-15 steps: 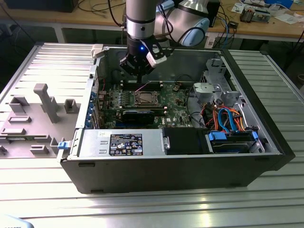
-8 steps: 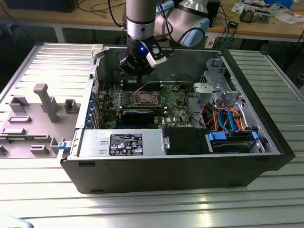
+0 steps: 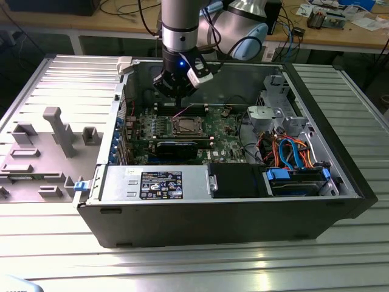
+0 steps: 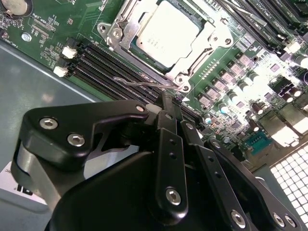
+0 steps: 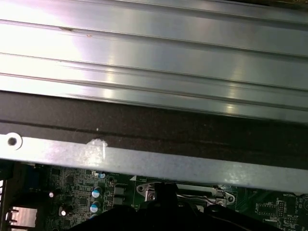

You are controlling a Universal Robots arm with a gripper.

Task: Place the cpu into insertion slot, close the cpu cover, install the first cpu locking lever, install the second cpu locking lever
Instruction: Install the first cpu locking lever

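The arm reaches down into the open computer case (image 3: 340,182), which lies on its side on the ribbed metal tabletop (image 3: 182,267). The tool (image 3: 176,91) hangs just above the green motherboard (image 3: 222,143), a little behind the socket as the exterior view shows it.

In the second wrist view the tool (image 4: 163,98) has its black fingers (image 4: 169,139) drawn close together, their tips beside the hinged end of a bent wire locking lever (image 4: 144,84). That lever slants away from the socket's corner nearest the tool, over the row of black memory slots (image 4: 103,65).

Just beyond the fingertips sits the cpu (image 4: 168,33), its silver-grey top flat inside the insertion slot (image 4: 137,50). The cpu cover (image 4: 199,48) lies down over it, its silvery frame ringing the chip with the centre cut-out leaving the top bare.

In the first wrist view the case's metal edge (image 5: 154,161) crosses above a strip of board, with the tabletop's ribs beyond. Off the exterior view's left of the case lies a grey plastic panel (image 3: 42,149).
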